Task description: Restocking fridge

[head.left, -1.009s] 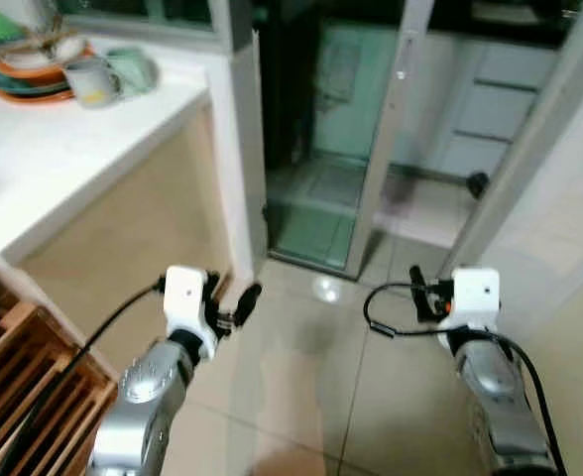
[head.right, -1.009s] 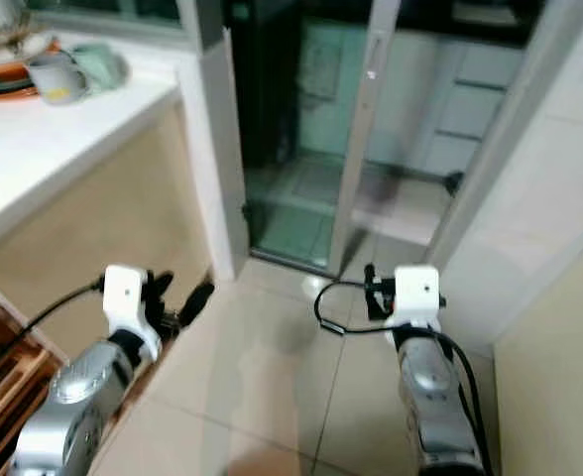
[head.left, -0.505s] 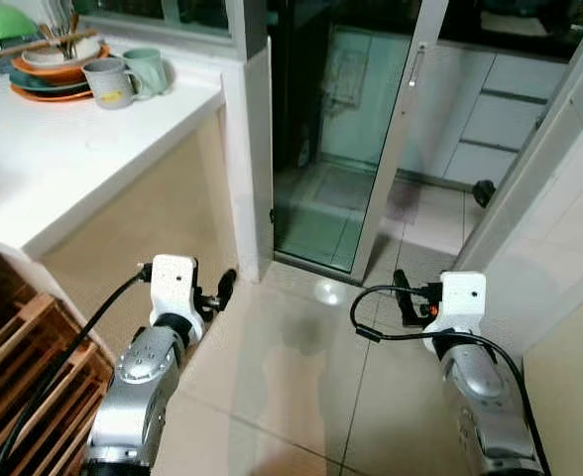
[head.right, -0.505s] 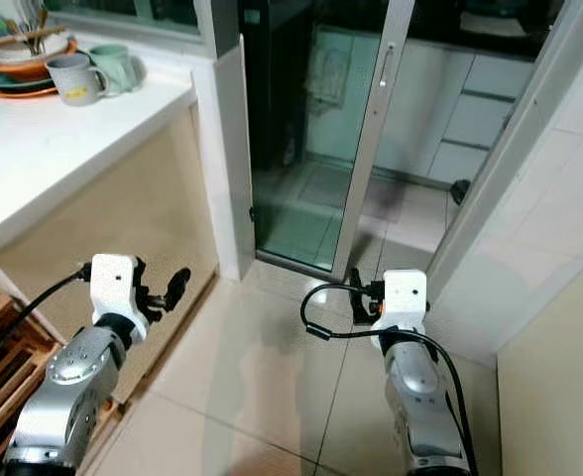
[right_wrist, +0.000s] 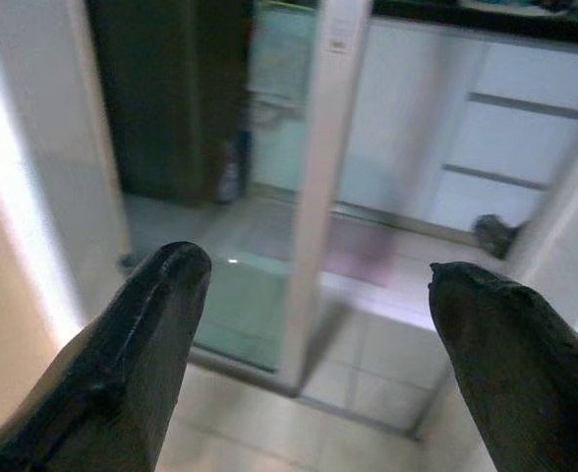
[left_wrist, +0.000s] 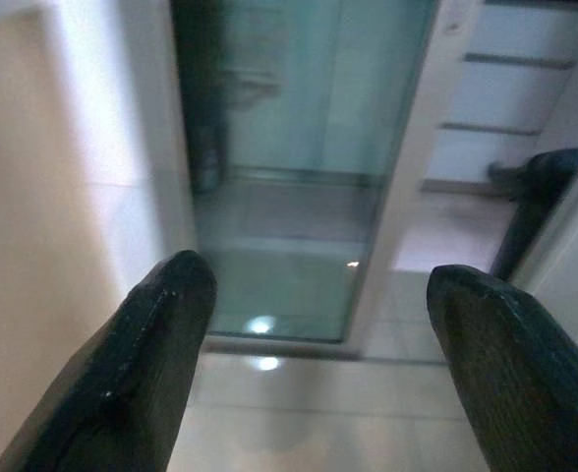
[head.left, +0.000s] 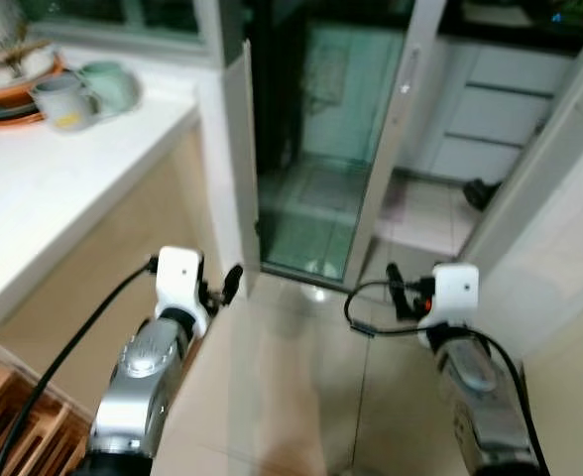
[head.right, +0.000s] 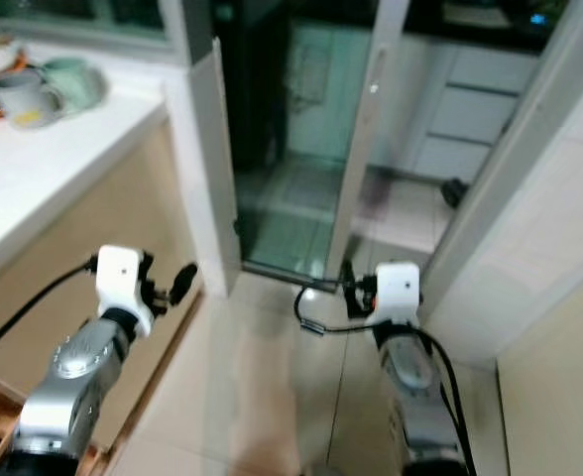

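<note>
Nearest the camera, in the lower half of the head views, both silver arms reach forward over a glossy beige tiled floor (head.left: 301,397). The left tool (left_wrist: 314,374) sits at lower left of the left eye frame, close beside the tan front of the table; in its wrist view the two black fingers (left_wrist: 161,344) stand wide apart with nothing between them. The right tool (right_wrist: 318,364) is at lower right, a black cable looping off its white wrist block, and its fingers (right_wrist: 505,344) are likewise spread wide and empty.

At the far lower left, a corner of a wooden slatted rack (head.left: 4,436) shows.

The white table (head.left: 63,188) fills the left side; on its far end, upper left of the frame, stand two mugs (head.left: 78,94) next to a stack of bowls and plates (head.left: 9,84), blurred.

Beyond the tools, at top centre, a glass sliding door (head.left: 331,149) with a pale frame stands in a doorway. Behind it, at upper right, are white drawer fronts (head.left: 490,109). No fridge can be made out, nor any goods to stock.
</note>
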`<state>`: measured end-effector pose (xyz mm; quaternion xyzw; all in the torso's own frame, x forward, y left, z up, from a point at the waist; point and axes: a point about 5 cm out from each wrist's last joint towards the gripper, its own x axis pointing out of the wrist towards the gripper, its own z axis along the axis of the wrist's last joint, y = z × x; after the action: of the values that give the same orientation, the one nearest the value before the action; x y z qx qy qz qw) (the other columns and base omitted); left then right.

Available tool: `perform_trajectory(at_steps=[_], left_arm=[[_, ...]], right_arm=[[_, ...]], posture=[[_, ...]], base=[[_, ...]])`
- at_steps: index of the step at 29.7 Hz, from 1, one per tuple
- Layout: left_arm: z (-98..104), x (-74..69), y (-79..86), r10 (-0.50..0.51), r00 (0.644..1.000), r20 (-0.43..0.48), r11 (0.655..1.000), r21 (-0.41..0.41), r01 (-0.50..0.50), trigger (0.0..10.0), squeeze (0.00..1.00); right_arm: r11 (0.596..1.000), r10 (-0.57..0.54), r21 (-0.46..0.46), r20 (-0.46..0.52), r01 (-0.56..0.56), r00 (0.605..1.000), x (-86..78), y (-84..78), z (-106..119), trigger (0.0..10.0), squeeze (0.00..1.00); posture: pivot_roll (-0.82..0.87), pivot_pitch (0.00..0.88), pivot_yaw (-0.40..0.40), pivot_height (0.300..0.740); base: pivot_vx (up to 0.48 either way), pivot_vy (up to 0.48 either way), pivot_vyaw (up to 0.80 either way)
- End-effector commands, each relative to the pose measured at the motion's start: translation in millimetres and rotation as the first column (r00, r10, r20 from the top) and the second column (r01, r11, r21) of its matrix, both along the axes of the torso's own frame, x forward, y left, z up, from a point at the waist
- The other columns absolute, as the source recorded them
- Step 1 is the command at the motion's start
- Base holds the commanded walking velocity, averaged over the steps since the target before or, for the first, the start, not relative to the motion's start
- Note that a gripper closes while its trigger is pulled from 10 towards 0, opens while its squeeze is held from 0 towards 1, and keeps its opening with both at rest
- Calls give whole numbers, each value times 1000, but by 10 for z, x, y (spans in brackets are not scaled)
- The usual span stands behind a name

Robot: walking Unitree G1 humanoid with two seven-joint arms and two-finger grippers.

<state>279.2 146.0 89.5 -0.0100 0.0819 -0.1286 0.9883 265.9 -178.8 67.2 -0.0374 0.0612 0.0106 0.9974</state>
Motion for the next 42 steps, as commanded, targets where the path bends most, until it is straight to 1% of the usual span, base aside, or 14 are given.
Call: perform_trajectory(at_steps=[1, 12, 14, 19, 20, 21, 22, 23, 27, 31, 33, 38, 41, 42], left_arm=[[20, 9, 16, -11, 1000, 11, 1000, 4, 11, 10000, 0], [-15, -23, 68, -13, 1000, -1, 1000, 13, 13, 10000, 0], [-82, -110, 232, 11, 1000, -24, 999, 46, -10, 10000, 0], [-135, -216, 369, 90, 995, -43, 995, 50, -87, 10000, 0], [-186, -334, 439, 147, 987, -65, 989, 39, -145, 10000, 0], [-186, -334, 439, 147, 987, -65, 989, 39, -145, 10000, 0], [-206, -487, 480, 172, 982, -80, 985, 19, -171, 10000, 0], [-205, -560, 491, 173, 981, -87, 985, 7, -174, 10000, 0], [-207, -839, 480, 100, 990, -102, 995, -14, -102, 10000, 0], [-204, -1000, 418, 37, 995, -97, 999, -3, -38, 10000, 0], [-180, -1006, 383, 33, 996, -77, 999, -5, -34, 10000, 0], [-82, -823, 336, 71, 997, -33, 997, -15, -72, 10000, 0], [-119, -800, 354, 77, 996, -45, 997, -8, -78, 10000, 0], [-122, -729, 371, 76, 996, -45, 997, 2, -76, 10000, 0]], right_arm=[[1000, -7, -4, 1, 7, 1000, 9, -8, 2, 10000, 118], [1000, -11, -3, -10, 11, 1000, 6, 1, -27, 10000, 114], [1000, -6, 5, -14, 6, 1000, -21, -3, -41, 10000, 125], [1000, -11, 11, -31, 11, 999, -52, -28, -78, 10000, 106], [1000, -6, 18, -40, 6, 999, -79, -23, -97, 10000, 106], [1000, -6, 18, -40, 6, 999, -79, -23, -97, 10000, 106], [1000, 7, 29, -45, -6, 999, -136, -18, -98, 10000, 106], [999, 15, 35, -48, -14, 999, -167, -16, -93, 10000, 106], [995, 90, 44, -65, -87, 994, -328, -2, -82, 10000, 106], [988, 146, 69, -86, -140, 986, -376, 6, -94, 10000, 102], [981, 173, 107, -93, -163, 981, -371, 33, -95, 10000, 106], [939, 284, 245, -149, -242, 947, -373, 183, -121, 10000, 102], [970, 182, 189, -164, -150, 969, -301, 34, -164, 10000, 55], [972, 178, 184, -166, -147, 970, -295, 39, -170, 10000, 63]], posture=[[-191, 0, 12, 740], [-189, 0, 16, 740], [-181, 0, 12, 740], [-170, 0, 8, 740], [-156, 0, 6, 740], [-156, 0, 6, 740], [-142, 0, -3, 740], [-139, 0, -3, 740], [-131, 0, -13, 740], [-132, 0, -18, 740], [-131, 0, -25, 740], [-136, 0, -29, 740], [-136, 0, -12, 740], [-139, 0, -5, 740]], base=[[472, 0, -781], [472, 0, -707], [476, 0, -800], [192, 0, -320], [0, 0, 0], [0, 0, 0], [0, 0, 0], [0, 0, 0], [0, 0, 0], [0, 0, 0], [0, 0, 0], [0, 0, 0], [0, 0, 0], [0, 0, 0]])
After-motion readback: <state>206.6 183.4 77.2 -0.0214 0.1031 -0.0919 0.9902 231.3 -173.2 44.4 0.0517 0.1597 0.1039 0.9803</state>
